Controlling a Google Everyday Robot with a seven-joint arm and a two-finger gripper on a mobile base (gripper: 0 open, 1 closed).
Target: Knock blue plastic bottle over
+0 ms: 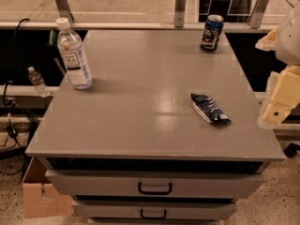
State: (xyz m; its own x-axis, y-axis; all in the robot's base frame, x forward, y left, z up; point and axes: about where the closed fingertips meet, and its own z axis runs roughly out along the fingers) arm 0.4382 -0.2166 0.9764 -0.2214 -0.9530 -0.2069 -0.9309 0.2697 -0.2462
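As you scan from the left, a cardboard box (40, 191) sits on the speckled floor and a small clear bottle (36, 81) stands beyond the grey drawer cabinet (140, 78). On the cabinet top, the blue plastic bottle (72, 55) stands upright at rear-left, with a blue can (212, 33) at rear-right and a dark snack packet (210, 108) nearer the front. The gripper (276, 109) hangs off the right edge; it is wide open.

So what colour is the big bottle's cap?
White cap, camera view; gripper beside the table's right edge.
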